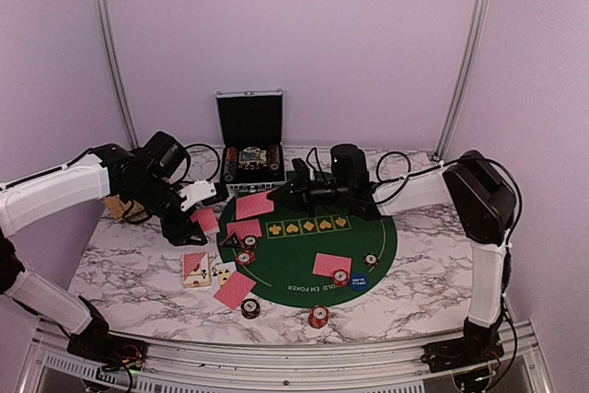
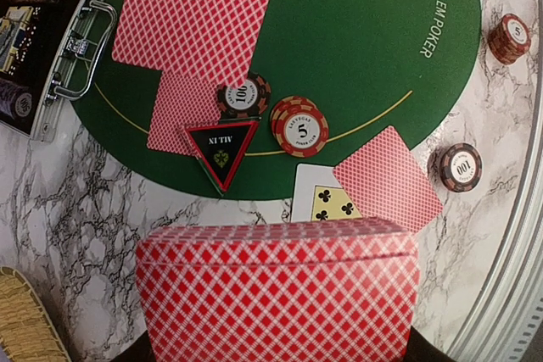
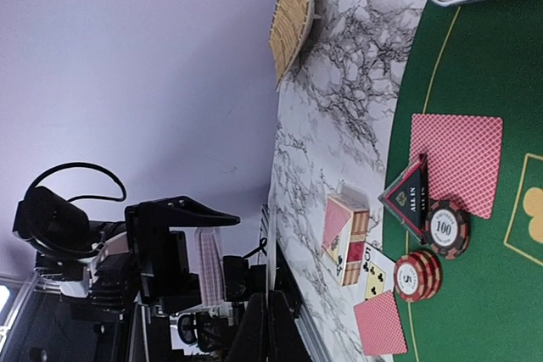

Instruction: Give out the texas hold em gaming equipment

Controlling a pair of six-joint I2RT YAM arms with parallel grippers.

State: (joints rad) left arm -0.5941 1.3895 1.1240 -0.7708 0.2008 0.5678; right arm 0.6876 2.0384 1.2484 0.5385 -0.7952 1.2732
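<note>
holding a deck at left, right gripper shut at a card's edge

nearest the arms, on bare marble, sit a right chip (image 1: 318, 317) and a left chip (image 1: 250, 308). just beyond the left chip a near card (image 1: 235, 289) lies face down at the rim of the green mat (image 1: 294, 255), overlapping a face-up clubs card (image 2: 327, 201). a small stack (image 1: 195, 267) of cards sits just left of that, on the table (image 1: 129, 292).

on the mat's near part a blue disc (image 1: 357, 283) touches a red chip (image 1: 340, 277), which sits at the corner of a mid card (image 1: 329, 264). a lone chip (image 1: 370, 260) lies apart to their right.

toward the mat's left rim a 5 chip (image 2: 300, 127) and a 100 chip (image 2: 244, 95) sit just beside each other. the black triangle (image 2: 222, 152) lies next to them, overlapping the corner of a left card (image 2: 182, 112).

the left gripper (image 1: 201, 212) hovers over the marble beside the mat, clamped on a deck (image 2: 278, 290) of red-backed cards that fills the bottom of its wrist view.

the right gripper (image 1: 278, 197) reaches in from the right, well above the mat's far left, its jaws closed together. its tip meets the edge of a far card (image 1: 253, 206); whether it pinches that card i cannot tell.

farthest back stands the case (image 1: 248, 140), lid upright, and the tray (image 3: 293, 19) sits at the far left behind the left arm.
</note>
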